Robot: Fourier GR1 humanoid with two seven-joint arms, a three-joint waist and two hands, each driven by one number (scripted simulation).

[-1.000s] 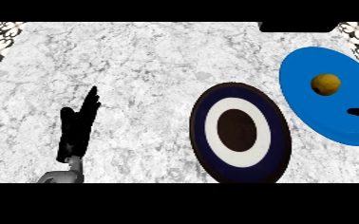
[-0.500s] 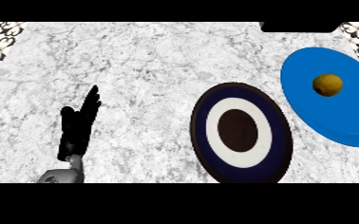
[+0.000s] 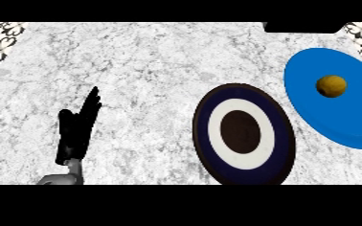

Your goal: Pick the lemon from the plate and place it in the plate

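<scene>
Almost nothing has moved since the earlier frames: the view has shifted only slightly, so the blue plate (image 3: 326, 98) and the lemon (image 3: 331, 85) sit a little more to the right than before, and the left hand (image 3: 76, 129) is at the same place. It shows at the near left, coming up from the lower edge, and its fingers are straight and released, pointing to the far side and holding nothing. The right hand does not show in the view. The lemon lies on the blue plate at the right side, in the upper part of it, and nothing touches it. This plate is cut by the right edge of the view. Just to its left, nearer to the robot, lies the dark plate (image 3: 244, 133), which has a white ring and a dark brown centre; its right rim comes very close to the blue plate. Both plates rest on the counter (image 3: 155, 67), which is white marble with grey veins. The left hand is well apart from both plates.
</scene>
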